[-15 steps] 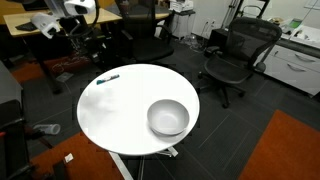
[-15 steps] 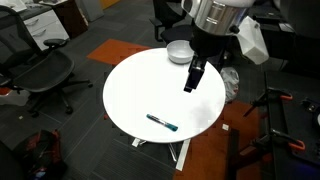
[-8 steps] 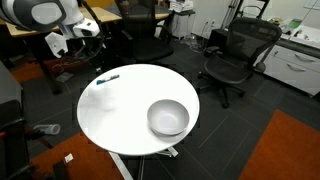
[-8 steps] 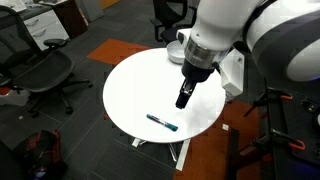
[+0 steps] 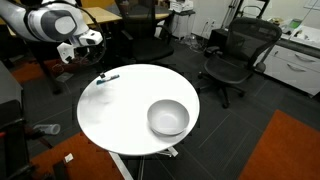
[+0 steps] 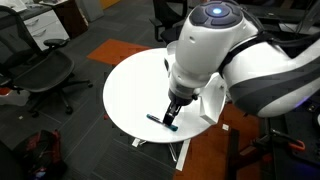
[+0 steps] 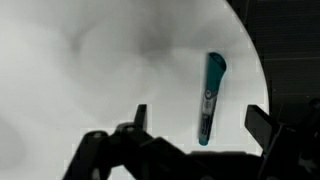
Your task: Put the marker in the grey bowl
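The marker (image 7: 210,95) is a short teal-and-dark stick lying flat on the white round table near its edge. It also shows in both exterior views (image 5: 108,77) (image 6: 160,122). My gripper (image 7: 200,125) is open and empty, low over the table, and in the wrist view the marker lies between its two fingers. The gripper shows just above the marker in both exterior views (image 5: 98,72) (image 6: 172,112). The grey bowl (image 5: 168,117) stands empty on the opposite side of the table. In an exterior view my arm hides it.
The white round table (image 5: 130,110) stands on dark carpet. Black office chairs (image 5: 235,55) (image 6: 40,75) stand around it, with desks behind. An orange carpet patch (image 5: 290,150) lies to one side. The table's edge is close beside the marker (image 7: 255,70).
My arm has come down over the marker. The gripper stays open. The marker and the bowl have not moved.
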`<state>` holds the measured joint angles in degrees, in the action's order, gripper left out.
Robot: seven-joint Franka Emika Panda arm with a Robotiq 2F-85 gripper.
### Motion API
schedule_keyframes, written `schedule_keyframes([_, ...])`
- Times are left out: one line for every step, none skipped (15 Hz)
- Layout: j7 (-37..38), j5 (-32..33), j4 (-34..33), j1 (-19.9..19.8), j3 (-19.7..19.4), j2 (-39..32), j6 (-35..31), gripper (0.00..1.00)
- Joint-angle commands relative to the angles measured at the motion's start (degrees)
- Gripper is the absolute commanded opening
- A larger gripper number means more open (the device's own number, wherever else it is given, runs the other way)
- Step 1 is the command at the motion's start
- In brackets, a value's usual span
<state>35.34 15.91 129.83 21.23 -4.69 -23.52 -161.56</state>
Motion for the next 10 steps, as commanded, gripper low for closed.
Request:
schedule_keyframes([2.6, 0.3, -4.6, 3.7, -2.7, -4.8, 0.4, 1.00])
schedule_keyframes([3.0, 0.2, -5.4, 4.3, -3.2, -5.8, 0.1, 1.00])
schedule_keyframes([2.7, -0.1, -6.1, 4.5, -3.5, -6.7, 0.0, 1.00])
schedule_keyframes([2.6, -0.3, -6.8, 4.9, -3.9, -7.5, 0.0, 1.00])
schedule_keyframes([2.5, -0.4, -7.5, 5.1, -4.3, -8.4, -0.2, 1.00])
schedule_keyframes([2.4, -0.6, -8.1, 5.2, -4.7, -9.1, -0.4, 1.00])
schedule_keyframes([2.4, -0.7, -8.8, 5.4, -5.0, -9.7, -0.3, 1.00])
schedule_keyframes([2.0, -1.2, -9.4, 5.2, -5.1, -10.3, -0.3, 1.00])
schedule_keyframes([1.9, -1.5, -10.0, 5.1, -5.2, -10.9, -0.3, 1.00])
schedule_keyframes([1.6, -1.7, -10.6, 5.0, -5.2, -11.5, -0.1, 1.00])
